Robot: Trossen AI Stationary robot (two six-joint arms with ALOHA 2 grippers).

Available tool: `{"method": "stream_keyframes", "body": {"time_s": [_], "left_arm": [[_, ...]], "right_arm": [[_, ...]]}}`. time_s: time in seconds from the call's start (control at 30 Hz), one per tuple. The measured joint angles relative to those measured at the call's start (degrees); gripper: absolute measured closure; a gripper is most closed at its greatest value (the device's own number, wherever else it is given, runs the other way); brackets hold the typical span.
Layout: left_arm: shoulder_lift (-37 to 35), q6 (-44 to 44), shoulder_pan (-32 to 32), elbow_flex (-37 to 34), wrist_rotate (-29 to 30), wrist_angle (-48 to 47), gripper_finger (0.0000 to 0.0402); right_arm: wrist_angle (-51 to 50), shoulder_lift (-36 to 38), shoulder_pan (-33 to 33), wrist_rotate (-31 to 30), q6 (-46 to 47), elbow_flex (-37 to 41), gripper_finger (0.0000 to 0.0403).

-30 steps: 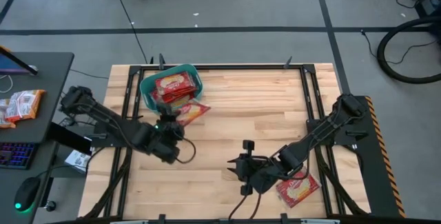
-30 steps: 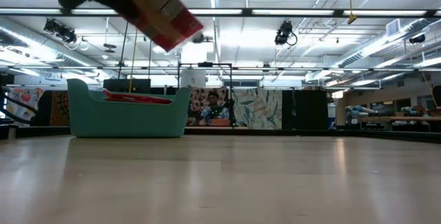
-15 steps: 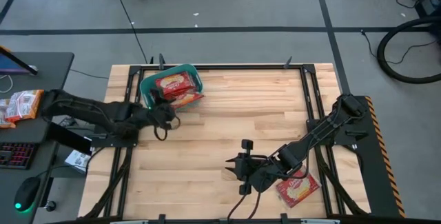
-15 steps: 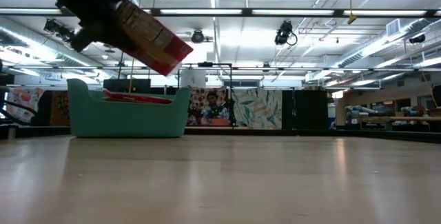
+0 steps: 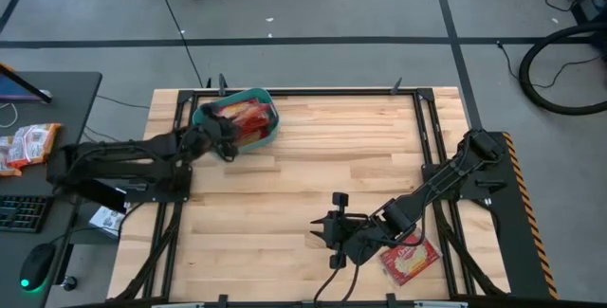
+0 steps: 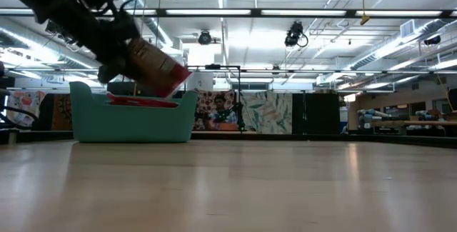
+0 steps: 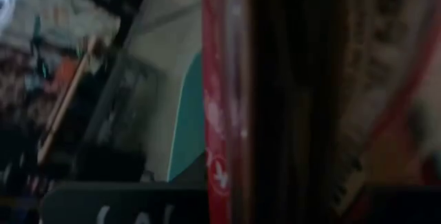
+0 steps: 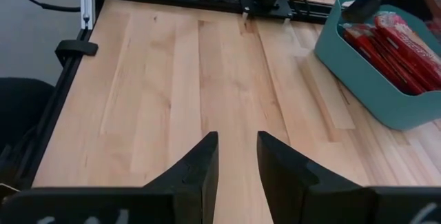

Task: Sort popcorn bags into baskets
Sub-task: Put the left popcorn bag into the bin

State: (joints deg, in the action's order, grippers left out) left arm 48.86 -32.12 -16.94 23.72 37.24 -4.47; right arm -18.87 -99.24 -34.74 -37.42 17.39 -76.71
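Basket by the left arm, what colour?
Teal. The basket shows best in the low view, red popcorn bags inside.

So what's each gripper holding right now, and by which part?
Left gripper grips a popcorn bag by one end above the teal tub; right gripper holds nothing.

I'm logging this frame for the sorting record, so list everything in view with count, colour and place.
teal basket: one, back-left of the table.
popcorn bags in the basket: several, red; exact count unclear.
held popcorn bag: one, red, tilted above the basket.
loose popcorn bag: one, red, front-right, beside the right arm.
packets: a few, orange and white, on the side desk.
wooden table: one, light.
left gripper: shut on the held popcorn bag, over the basket.
right gripper: front centre, fingers slightly apart, empty.
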Motion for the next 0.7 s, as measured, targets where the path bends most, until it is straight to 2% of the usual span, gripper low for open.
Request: {"method": "stream_keyframes", "body": {"time_s": [0.17,0.27,0.37,0.53,0.7], "left_arm": [[0.00,1.62,-5.86,-1.23,-3.33,-0.64,0.0364],[0.13,3.19,-7.32,-1.76,-3.66,-0.82,0.0350],[0.22,5.80,-7.37,-1.68,-3.38,-1.12,0.0312],[0.22,17.30,-7.27,0.81,-4.01,-3.57,0.0236],[0.22,30.02,-7.22,5.90,-5.18,-12.33,0.0205]], "right_arm": [[0.14,0.00,0.00,0.01,-0.13,0.00,0.0298],[0.41,-0.01,0.00,0.01,-0.15,0.00,0.0298],[0.39,-0.02,0.00,0.03,-0.15,0.00,0.0298],[0.37,-0.02,0.00,0.05,-0.04,0.00,0.0298],[0.35,-0.02,0.00,0.65,0.42,0.00,0.0298]]}}
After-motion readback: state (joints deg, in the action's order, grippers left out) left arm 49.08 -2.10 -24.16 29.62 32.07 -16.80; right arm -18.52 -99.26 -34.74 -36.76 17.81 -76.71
